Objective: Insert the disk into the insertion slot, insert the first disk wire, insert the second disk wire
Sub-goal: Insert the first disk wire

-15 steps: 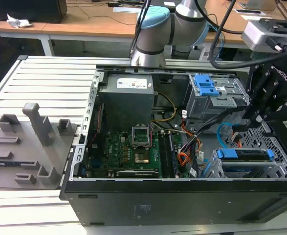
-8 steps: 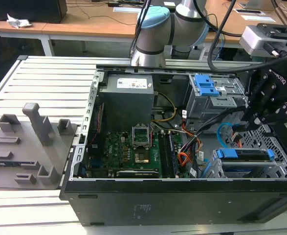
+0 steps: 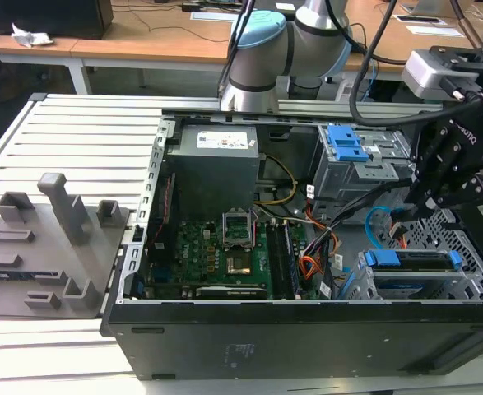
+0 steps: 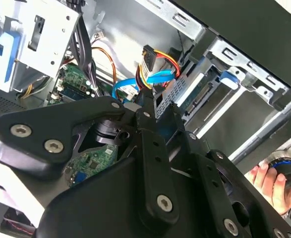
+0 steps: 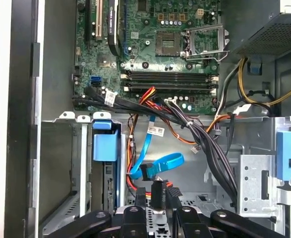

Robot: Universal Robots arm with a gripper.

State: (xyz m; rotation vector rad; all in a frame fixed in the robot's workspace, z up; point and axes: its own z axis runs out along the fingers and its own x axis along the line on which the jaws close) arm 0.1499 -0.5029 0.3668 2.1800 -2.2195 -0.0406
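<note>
The blue-framed silver-grey hard drive (image 3: 410,260) is already sitting in the perforated grey metal bay (image 3: 476,267) at the exterior view's right. The black claw (image 5: 157,198) is pinching a small black plug (image 5: 157,188) beside the looping light-blue flat cable (image 5: 167,161). A wiring step is going on, I reckon, needing the plug squared to the drive.

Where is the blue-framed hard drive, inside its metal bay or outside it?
Inside, it seems. In the exterior view the disk lies within the perforated grey insertion slot, with its blue front edge at the opening.
</note>
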